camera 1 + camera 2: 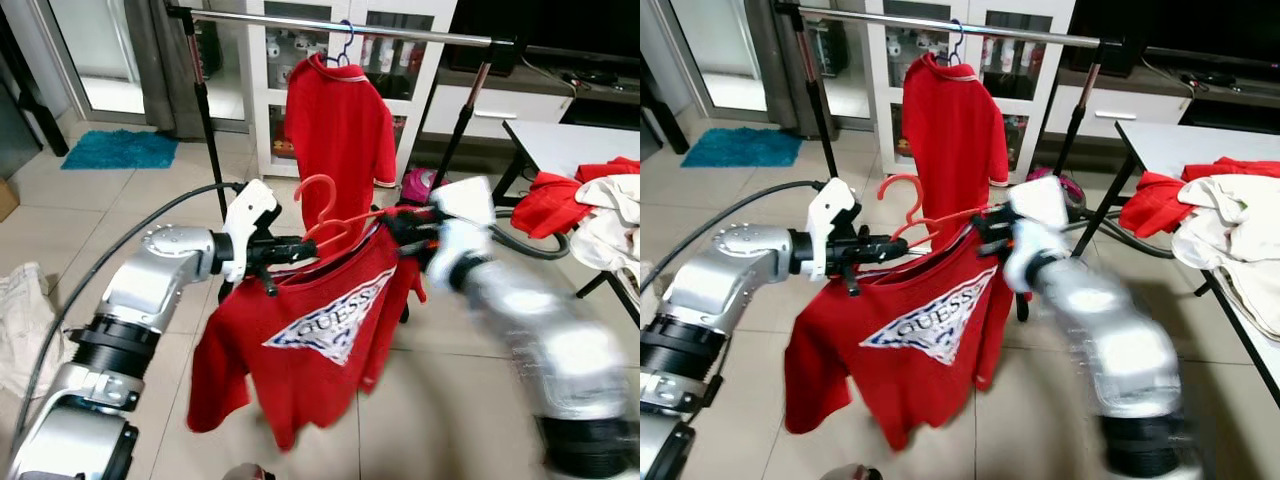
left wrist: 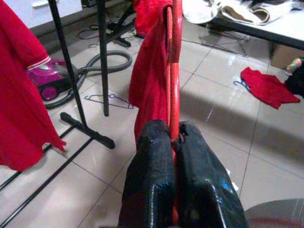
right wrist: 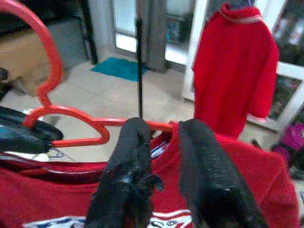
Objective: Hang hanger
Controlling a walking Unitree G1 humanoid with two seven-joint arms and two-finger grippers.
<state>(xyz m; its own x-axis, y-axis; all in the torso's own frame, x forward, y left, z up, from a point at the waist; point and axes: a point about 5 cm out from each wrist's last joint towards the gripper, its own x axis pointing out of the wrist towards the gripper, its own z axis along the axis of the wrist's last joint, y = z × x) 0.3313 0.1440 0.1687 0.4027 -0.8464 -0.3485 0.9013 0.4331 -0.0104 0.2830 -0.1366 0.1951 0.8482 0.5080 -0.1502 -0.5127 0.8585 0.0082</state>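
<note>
Overhead, clothes rail point(image 1: 400, 32) above tiled floor point(image 1: 90, 205)

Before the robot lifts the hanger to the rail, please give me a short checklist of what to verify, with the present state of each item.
1. Left gripper is shut on the red plastic hanger: ok, its black fingers pinch the bar.
2. Right gripper grips the hanger or the shirt collar: cannot tell; the fingers stand apart at the collar and the arm is blurred.
3. Red printed T-shirt sits on the hanger: ok on the left shoulder; the right side is hidden.
4. Hanger hook is free and points up: ok.
5. Metal clothes rail has free space beside the hanging red polo shirt: ok.
6. Hook is already on the rail: not ok, it is well below.
</note>
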